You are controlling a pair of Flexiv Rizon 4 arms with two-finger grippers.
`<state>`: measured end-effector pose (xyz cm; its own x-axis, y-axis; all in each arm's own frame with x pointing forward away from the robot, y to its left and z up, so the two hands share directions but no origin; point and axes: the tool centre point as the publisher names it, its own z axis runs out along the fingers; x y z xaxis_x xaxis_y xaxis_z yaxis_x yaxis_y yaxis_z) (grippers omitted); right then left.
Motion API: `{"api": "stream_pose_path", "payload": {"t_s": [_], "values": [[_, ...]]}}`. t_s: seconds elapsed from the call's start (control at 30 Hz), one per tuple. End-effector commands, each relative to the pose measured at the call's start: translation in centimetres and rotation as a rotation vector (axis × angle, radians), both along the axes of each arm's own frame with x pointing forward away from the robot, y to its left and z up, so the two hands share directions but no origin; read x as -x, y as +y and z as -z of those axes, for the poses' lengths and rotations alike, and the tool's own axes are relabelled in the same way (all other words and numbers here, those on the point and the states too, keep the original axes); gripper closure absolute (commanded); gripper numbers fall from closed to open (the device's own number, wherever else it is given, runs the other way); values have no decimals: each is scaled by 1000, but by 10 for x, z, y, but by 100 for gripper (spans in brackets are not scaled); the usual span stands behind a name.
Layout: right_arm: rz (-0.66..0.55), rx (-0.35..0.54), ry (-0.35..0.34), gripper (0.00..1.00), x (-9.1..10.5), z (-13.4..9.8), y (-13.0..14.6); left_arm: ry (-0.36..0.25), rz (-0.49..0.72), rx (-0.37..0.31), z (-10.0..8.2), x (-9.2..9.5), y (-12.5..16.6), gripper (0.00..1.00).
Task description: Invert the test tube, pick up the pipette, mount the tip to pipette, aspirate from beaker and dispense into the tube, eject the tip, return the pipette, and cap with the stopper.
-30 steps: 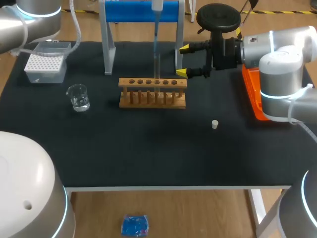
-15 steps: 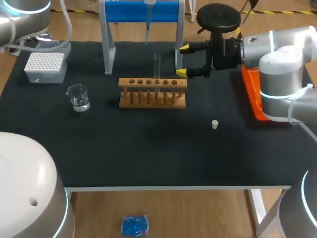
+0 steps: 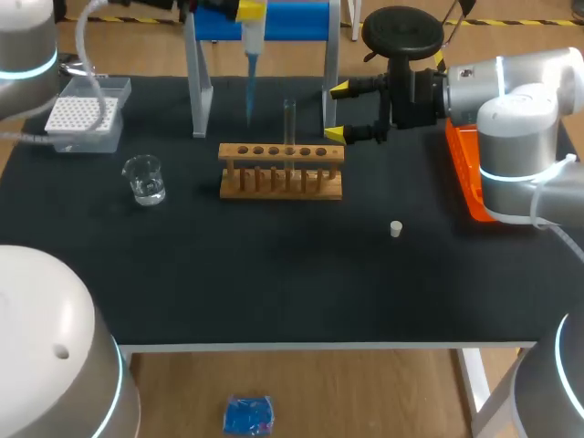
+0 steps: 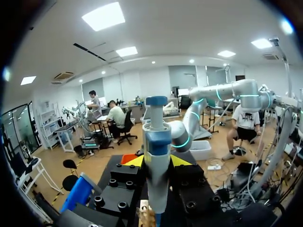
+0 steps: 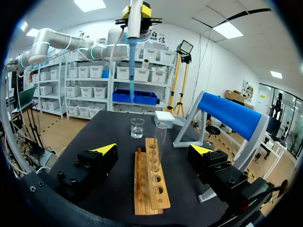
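Head view cuts off the left end effector (image 3: 251, 8) at the far edge, so only a bit of yellow and the lower shaft of the pipette (image 3: 249, 57) show there. Its blue tip (image 3: 248, 99) hangs above the surface (image 3: 274, 274) on the far side of the wooden rack (image 3: 281, 173), near the blue stand (image 3: 274, 20). Left wrist view settles the grip: both yellow tips press the pipette's body from opposite sides, clamped on it, though the pipette's lower end runs out of sight. The test tube (image 3: 289, 121) stands upright in one of the rack's middle holes; whether it holds any liquid is too faint to tell. The right end effector (image 3: 337, 111) hangs just beside the rack's right end, fingers spread wide and holding nothing. In the right wrist view the tube stands ahead of it, apart from both fingers. The beaker (image 3: 144, 179), left of the rack, has a little clear liquid at its bottom. The tip box (image 3: 84, 117) near the far left corner shows a grid of tips, too small to count. The small white stopper (image 3: 396, 228) lies alone on the surface, nearer than the rack and to its right. An orange tray (image 3: 461, 160) at the right edge is mostly hidden behind the right arm (image 3: 516, 119), its contents unseen.
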<state>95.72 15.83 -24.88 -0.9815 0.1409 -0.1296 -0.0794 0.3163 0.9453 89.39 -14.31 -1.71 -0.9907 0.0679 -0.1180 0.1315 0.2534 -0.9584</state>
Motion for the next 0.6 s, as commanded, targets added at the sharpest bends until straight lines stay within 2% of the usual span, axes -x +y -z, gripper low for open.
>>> {"api": "stream_pose_path", "payload": {"t_s": [0.03, 0.37, 0.6], "values": [[0, 0, 0, 0, 0, 0, 0, -10, -55, 39, 20, 21, -4, 100], [0, 0, 0, 0, 0, 0, 0, 25, -62, 97, 52, 36, -24, 100], [0, 0, 0, 0, 0, 0, 0, 48, -56, 108, 57, 36, -39, 100]]}}
